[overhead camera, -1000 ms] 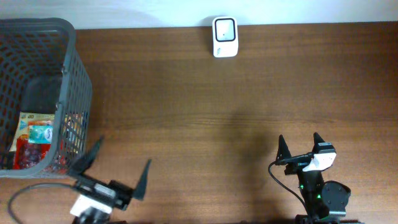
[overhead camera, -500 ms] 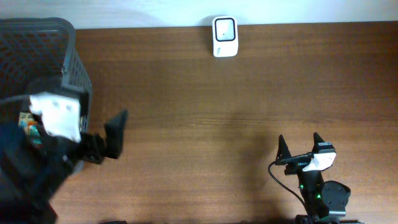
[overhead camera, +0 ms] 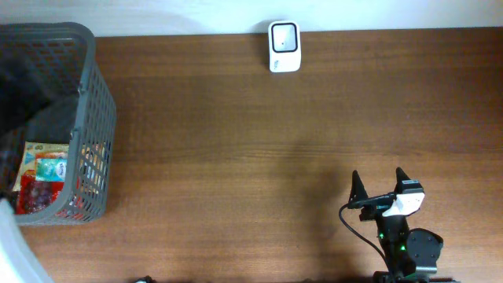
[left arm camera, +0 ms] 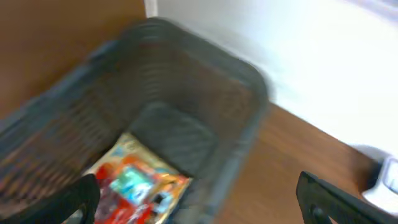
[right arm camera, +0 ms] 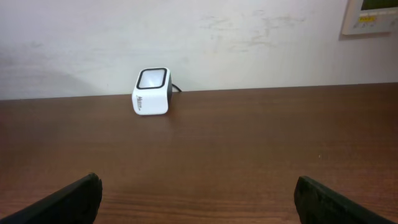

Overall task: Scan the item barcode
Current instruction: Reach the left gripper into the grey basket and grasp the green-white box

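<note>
A dark grey plastic mesh basket stands at the left end of the brown wooden counter; inside it, flat on the bottom, lies a colourful printed snack packet, red and orange with a pale blue patch; this packet sits towards the near end of the basket, and just beyond it is a dark flat shape too blurred to identify.

A small white cube-shaped barcode scanner with a dark-rimmed window stands at the far edge of the counter, against the pale wall, well apart from the basket; a thin dark cable leaves its back.

The left fingers are spread as wide as they go and hold nothing; they hang above the basket, with the packet showing between them from the wrist view, which is blurred; in the overhead view only a dark blur over the basket and a pale smear below it show of the left arm at the left edge.

The right fingers are likewise fully apart and empty; they sit low over the near right part of the counter, touching nothing, and point towards the scanner across bare wood; a pale wall panel shows at the upper right of that wrist view.
</note>
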Motion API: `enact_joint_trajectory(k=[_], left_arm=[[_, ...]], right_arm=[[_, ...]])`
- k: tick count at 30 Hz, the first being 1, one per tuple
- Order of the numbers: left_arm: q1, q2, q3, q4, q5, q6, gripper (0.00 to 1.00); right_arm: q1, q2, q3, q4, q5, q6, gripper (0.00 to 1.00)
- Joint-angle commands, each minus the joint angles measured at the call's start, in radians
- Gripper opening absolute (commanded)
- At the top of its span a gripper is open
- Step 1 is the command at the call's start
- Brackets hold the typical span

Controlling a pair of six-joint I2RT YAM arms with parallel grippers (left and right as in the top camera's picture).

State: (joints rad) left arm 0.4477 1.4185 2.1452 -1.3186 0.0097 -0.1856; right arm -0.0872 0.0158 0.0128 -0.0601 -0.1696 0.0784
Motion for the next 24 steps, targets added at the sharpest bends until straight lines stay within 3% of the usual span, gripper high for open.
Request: enact_joint_trajectory(k=[1,4,10,14,24], left_arm=[[0.117,0.056,0.01,-0.006,-0.014,-0.063,0.99],[0.184,0.136,0.009,-0.007,-0.014,-0.138,0.99],[0.191,0.321,0.009,-0.014,-0.014,-0.144,0.99],[0.191,0.417,0.009,-0.061,-0.023,-0.247,0.99],[0.19,0.649,0.005,-0.122,-0.025,-0.249,0.99]], right_arm=[[0.008,-0.005,-0.007,-0.004,0.009,0.0,0.99],[0.008,-0.005,-0.007,-0.004,0.009,0.0,0.99],[0.008,-0.005,-0.007,-0.004,0.009,0.0,0.99],[0.008,-0.005,-0.007,-0.004,0.009,0.0,0.99],[0.008,-0.005,-0.007,-0.004,0.009,0.0,0.99]])
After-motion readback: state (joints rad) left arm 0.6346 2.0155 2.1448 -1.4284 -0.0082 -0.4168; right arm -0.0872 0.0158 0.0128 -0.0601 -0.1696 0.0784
